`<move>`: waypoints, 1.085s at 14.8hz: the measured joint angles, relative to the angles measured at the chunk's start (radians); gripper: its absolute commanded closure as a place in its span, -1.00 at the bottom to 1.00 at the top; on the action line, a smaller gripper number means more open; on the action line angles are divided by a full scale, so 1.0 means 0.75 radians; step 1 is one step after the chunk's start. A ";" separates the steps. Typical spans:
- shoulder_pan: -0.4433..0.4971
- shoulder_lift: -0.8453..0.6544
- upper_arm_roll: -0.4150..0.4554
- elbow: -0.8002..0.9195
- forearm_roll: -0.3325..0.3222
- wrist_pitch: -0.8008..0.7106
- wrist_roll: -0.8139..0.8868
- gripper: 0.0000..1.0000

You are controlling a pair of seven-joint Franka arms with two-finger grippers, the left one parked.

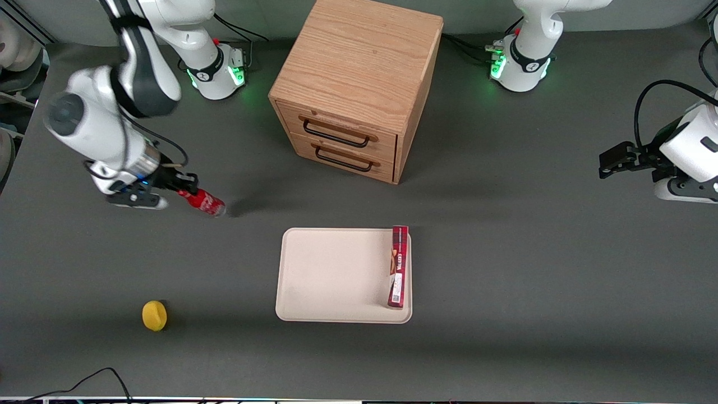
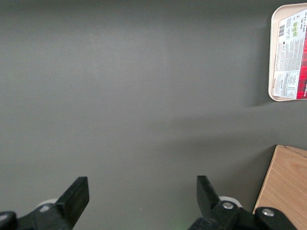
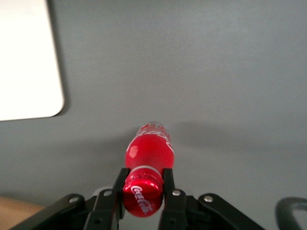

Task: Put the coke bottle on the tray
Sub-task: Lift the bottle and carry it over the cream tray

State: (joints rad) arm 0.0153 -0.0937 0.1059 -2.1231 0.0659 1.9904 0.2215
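Gripper: gripper point(image 1: 180, 185) clamped on the neck of the coke bottle point(image 1: 204, 202), 2 fingers point(image 3: 168, 176) pressed either side just under the red cap.
Bottle: tilted, clear base pointing toward the tray; appears held above the table, not on the tray.
Tray: tray point(image 1: 331, 275) lies nearer the front camera than the bottle, well apart from it.
Tray contents: 1 long red box point(image 1: 397, 266) along 1 edge.
Drawer cabinet: wooden drawer cabinet point(image 1: 357, 84), 2 drawers, both shut.
Table: yellow object point(image 1: 154, 315) toward the working arm's end.

Red coke bottle point(image 3: 148, 154) with white lettering, cream tray point(image 1: 331, 275), black gripper point(image 3: 144, 194) fingers point(image 3: 169, 184)
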 measured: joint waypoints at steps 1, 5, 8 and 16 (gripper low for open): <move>0.000 -0.018 -0.002 0.120 -0.002 -0.150 0.000 1.00; 0.002 0.058 0.005 0.576 -0.002 -0.550 0.039 1.00; 0.034 0.315 0.050 0.943 -0.003 -0.719 0.253 1.00; 0.199 1.087 0.272 1.536 -0.221 -0.432 1.065 1.00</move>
State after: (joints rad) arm 0.1646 0.7214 0.3099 -0.9709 -0.0996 1.6666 1.0205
